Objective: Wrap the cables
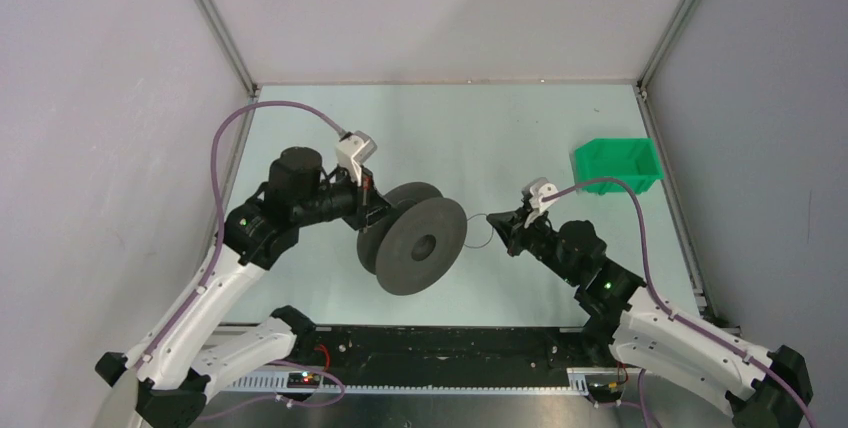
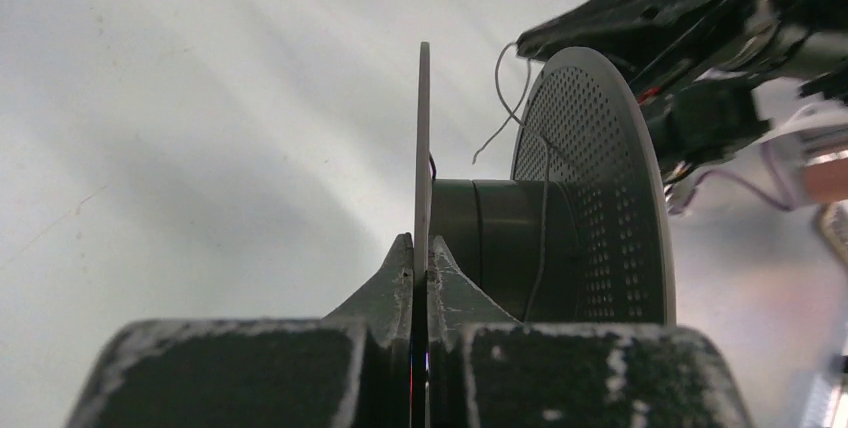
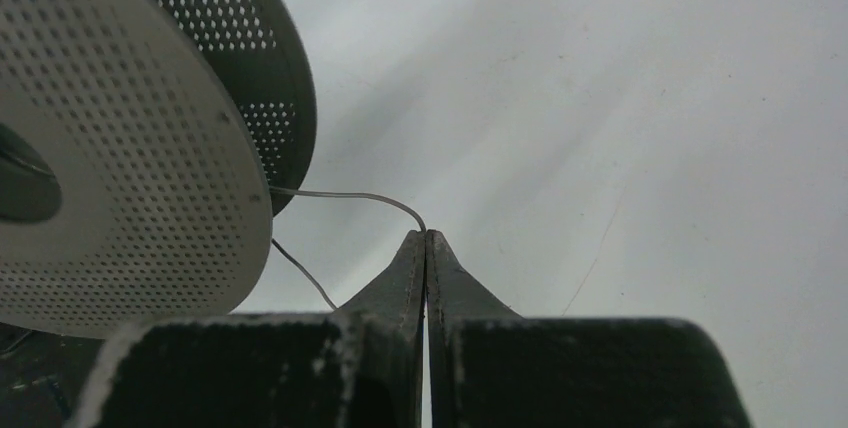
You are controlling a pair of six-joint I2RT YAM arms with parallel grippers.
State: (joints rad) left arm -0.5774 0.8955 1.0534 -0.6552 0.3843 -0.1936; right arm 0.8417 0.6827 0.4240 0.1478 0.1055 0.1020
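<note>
Grey spool: carried at the tip of the left pincer, standing on edge with both round flanges upright. The perforated outer flange and its centre hole face the right pincer.
Left pincer: clenched on the rim of the spool's nearer flange. In its wrist view the thin disc is sandwiched between the two fingertips, and the dark hub sits just beyond the tips, to their right.
Right pincer: clenched, its fingertips pressed together and grasping the cable right at their ends. The spool is near, ahead and to the left of the tips, not touching them.
Cable: a very thin wire curving from the right pincer's tips to the gap between the spool's flanges. A second strand slants from under the flange towards that pincer's left finger. Seen from the left pincer, one strand lies across the hub and a loose curl rises above it.
Green bin: beyond the right pincer, well apart.
Pale table: beneath both pincers.
</note>
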